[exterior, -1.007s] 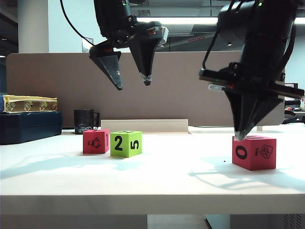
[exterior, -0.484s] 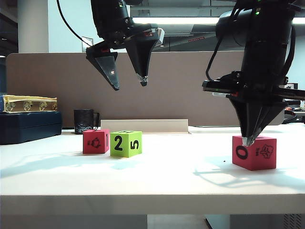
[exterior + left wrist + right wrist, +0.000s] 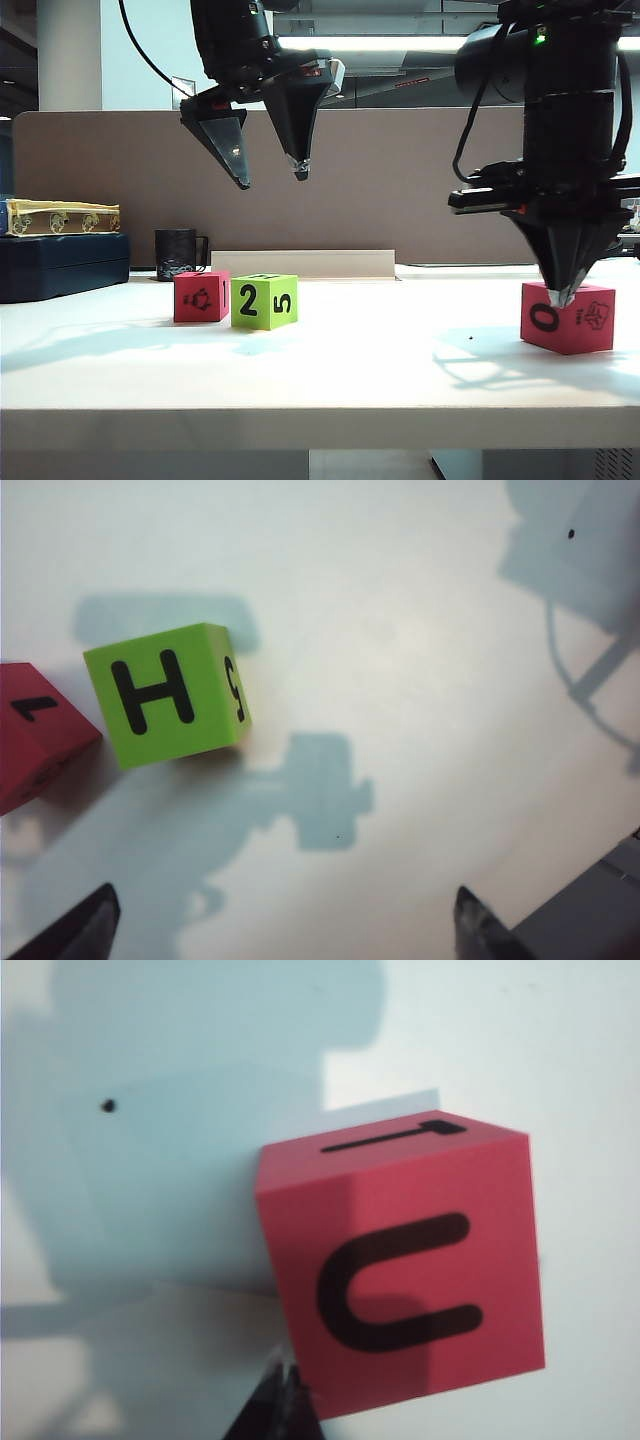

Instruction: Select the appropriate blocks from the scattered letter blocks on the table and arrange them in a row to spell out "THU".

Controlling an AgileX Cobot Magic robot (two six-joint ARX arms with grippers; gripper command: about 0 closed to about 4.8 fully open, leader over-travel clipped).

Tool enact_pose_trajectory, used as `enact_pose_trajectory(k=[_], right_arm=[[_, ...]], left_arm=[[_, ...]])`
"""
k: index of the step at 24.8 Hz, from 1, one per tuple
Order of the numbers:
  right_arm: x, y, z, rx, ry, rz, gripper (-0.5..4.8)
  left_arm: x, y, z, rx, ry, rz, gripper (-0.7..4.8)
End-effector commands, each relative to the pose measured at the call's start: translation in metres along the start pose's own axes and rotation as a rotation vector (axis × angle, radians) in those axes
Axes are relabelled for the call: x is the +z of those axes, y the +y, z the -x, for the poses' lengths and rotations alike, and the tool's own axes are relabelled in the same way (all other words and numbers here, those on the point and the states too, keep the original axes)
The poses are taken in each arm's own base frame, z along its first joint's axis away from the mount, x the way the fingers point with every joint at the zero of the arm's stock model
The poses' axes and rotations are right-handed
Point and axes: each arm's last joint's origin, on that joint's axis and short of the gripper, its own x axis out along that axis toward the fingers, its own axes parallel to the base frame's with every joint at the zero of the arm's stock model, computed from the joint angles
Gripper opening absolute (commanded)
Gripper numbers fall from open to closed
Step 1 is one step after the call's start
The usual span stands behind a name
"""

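3 letter blocks: 2 red (image 3: 201, 296) (image 3: 567, 318), 1 green (image 3: 264, 301).

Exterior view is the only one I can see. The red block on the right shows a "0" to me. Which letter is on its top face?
Observer: The right wrist view shows a "U" on top of that red block.
Operator: And the green block, what is on its top?
Observer: An "H", by the left wrist view; the green block has the other red block right beside it.
Operator: Is the right hand holding the U block?
Observer: No. The right hand is shut, its tip at the block's edge. The left hand hangs open above.
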Motion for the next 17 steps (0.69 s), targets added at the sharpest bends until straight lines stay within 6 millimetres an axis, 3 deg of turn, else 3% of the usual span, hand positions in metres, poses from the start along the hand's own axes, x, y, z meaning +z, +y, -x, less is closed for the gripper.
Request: enact_pose_trajectory(k=[1, 10, 17], right_arm=[[-0.0027, -0.0034, 0.0009, -0.097, 0.006, 0.003, -0.05], [-0.0054, -0.0068, 0.0014, -0.188, 0.014, -0.005, -0.05], [-0.0008, -0.0006, 0.0012, -0.026, 0.0, -0.027, -0.05]], left_arm=[[0.0006, 0.0, 0.0034, 0.001, -0.015, -0.008, 4.25], [0.0007, 0.0004, 0.0034, 0.0, -0.017, -0.015, 4.25], [0.0007, 0.0004, 0.0034, 0.0, -0.017, -0.022, 4.25]])
